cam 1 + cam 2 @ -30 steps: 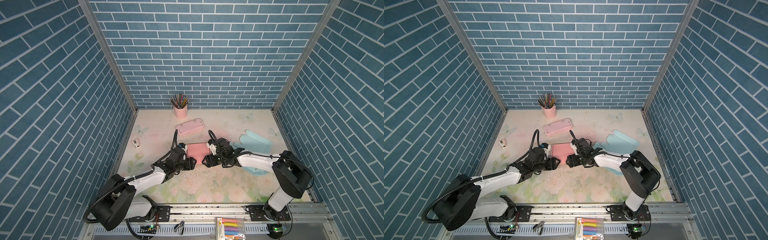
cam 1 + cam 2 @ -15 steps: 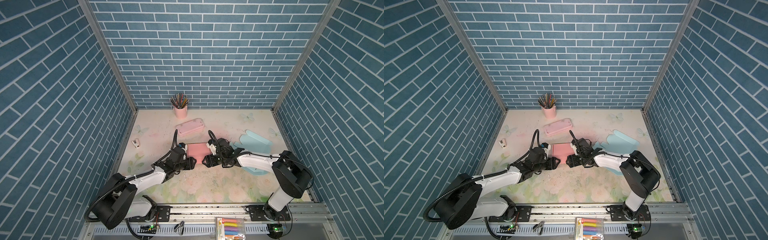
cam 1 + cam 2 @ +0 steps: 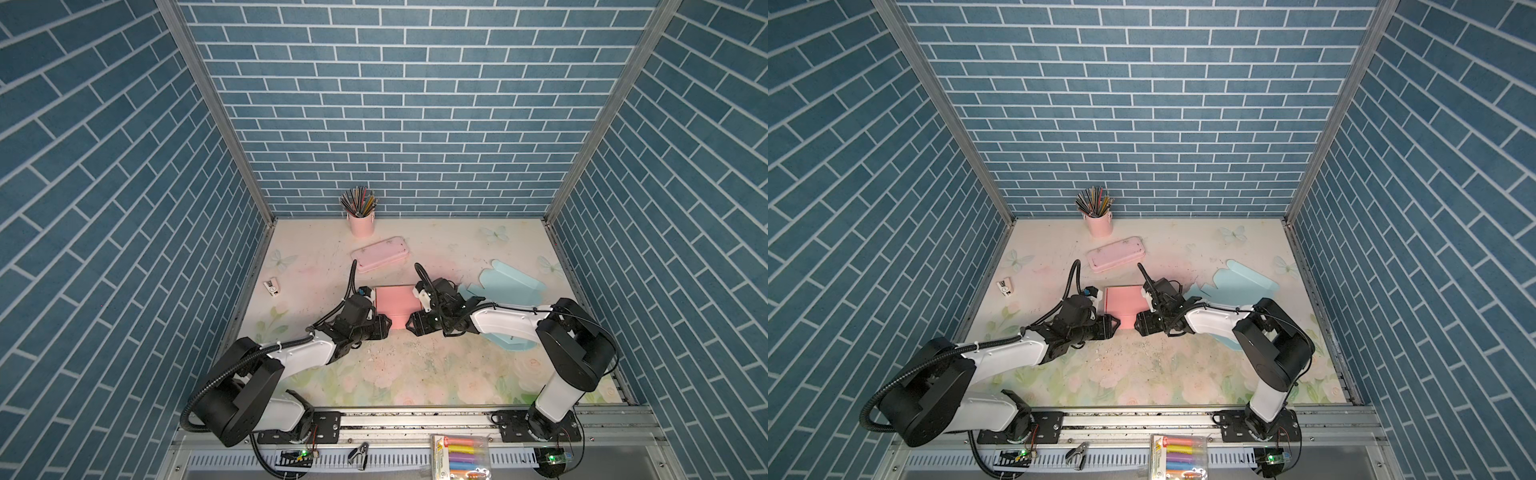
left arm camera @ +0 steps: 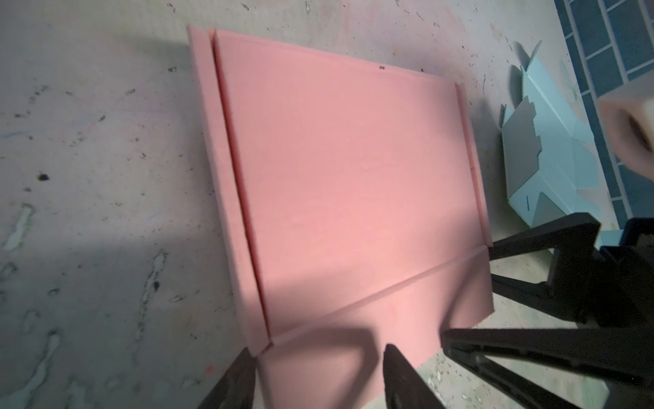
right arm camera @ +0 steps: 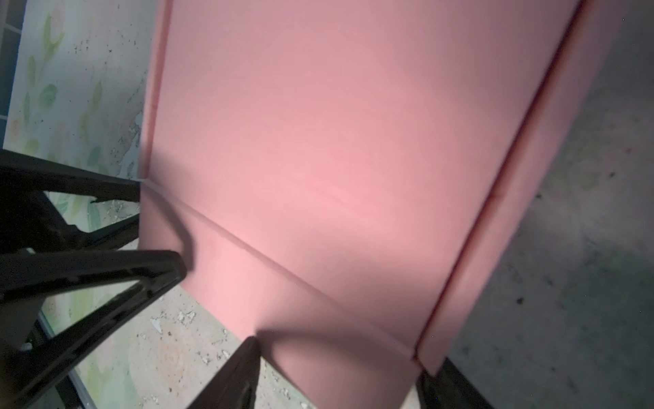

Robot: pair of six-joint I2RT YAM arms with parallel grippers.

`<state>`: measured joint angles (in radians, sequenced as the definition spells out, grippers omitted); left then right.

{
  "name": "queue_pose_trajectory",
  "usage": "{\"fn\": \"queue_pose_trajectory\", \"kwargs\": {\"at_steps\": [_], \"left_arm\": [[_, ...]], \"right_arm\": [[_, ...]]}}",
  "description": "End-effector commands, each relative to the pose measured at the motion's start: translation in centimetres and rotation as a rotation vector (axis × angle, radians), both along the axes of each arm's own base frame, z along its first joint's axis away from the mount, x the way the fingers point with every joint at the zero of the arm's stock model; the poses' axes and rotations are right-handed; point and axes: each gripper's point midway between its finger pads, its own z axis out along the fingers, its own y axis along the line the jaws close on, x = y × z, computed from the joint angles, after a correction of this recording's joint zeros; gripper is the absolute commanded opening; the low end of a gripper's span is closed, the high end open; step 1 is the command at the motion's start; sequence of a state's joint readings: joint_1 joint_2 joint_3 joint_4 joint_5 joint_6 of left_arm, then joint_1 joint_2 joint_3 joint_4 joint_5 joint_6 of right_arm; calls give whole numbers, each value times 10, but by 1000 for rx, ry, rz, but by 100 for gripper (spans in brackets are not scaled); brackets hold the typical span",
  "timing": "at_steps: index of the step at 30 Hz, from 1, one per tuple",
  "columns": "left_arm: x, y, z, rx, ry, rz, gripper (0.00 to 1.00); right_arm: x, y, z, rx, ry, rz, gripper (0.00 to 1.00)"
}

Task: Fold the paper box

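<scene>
At wrist level the paper box (image 4: 346, 184) shows creases, seemingly lost overhead.

**Both grippers narrow their jaws at the box's front flap**

The jaws of the left gripper (image 3: 388, 327) and the right gripper (image 3: 408, 324) stand a little narrower than a second ago, though each pair is still visibly apart. In both top views the shift is slight. The two gripper heads sit a touch tighter against the sides of the front flap (image 3: 399, 321) of the pink paper box (image 3: 395, 300). The left arm's black shoulder link (image 3: 245, 386) lies a shade nearer the middle. The flap's side edge buckles where one of the right gripper's fingertips (image 4: 467, 345) meets it; the earlier top views are too small to show whether that buckle is new.
</scene>
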<state>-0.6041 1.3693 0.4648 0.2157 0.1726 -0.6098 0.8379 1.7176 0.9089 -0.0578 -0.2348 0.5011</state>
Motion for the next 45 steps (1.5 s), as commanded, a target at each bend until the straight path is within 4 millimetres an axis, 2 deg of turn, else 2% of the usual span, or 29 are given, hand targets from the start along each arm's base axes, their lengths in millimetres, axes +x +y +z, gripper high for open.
{"fn": "queue_pose_trajectory", "kwargs": {"at_steps": [1, 11, 19, 26, 32, 38, 42, 45], "left_arm": [[4, 1, 1, -3, -26, 4, 56], [4, 3, 3, 17, -36, 6, 56], [4, 17, 17, 27, -55, 10, 68], [14, 24, 21, 51, -45, 27, 70], [32, 23, 36, 49, -75, 32, 71], [67, 15, 49, 59, -107, 32, 72], [94, 9, 45, 87, -103, 26, 73], [107, 7, 35, 120, -93, 19, 72]], "right_arm": [[2, 4, -4, -1, 1, -10, 66], [6, 2, -4, -8, -5, -16, 66], [11, 3, 0, -5, -15, -14, 66], [16, 3, 2, -6, -24, -13, 66], [17, 2, 4, -5, -27, -15, 66], [19, 1, 3, -5, -26, -16, 66], [21, 1, 2, -6, -27, -18, 66], [23, 1, 1, -8, -29, -18, 66]]}}
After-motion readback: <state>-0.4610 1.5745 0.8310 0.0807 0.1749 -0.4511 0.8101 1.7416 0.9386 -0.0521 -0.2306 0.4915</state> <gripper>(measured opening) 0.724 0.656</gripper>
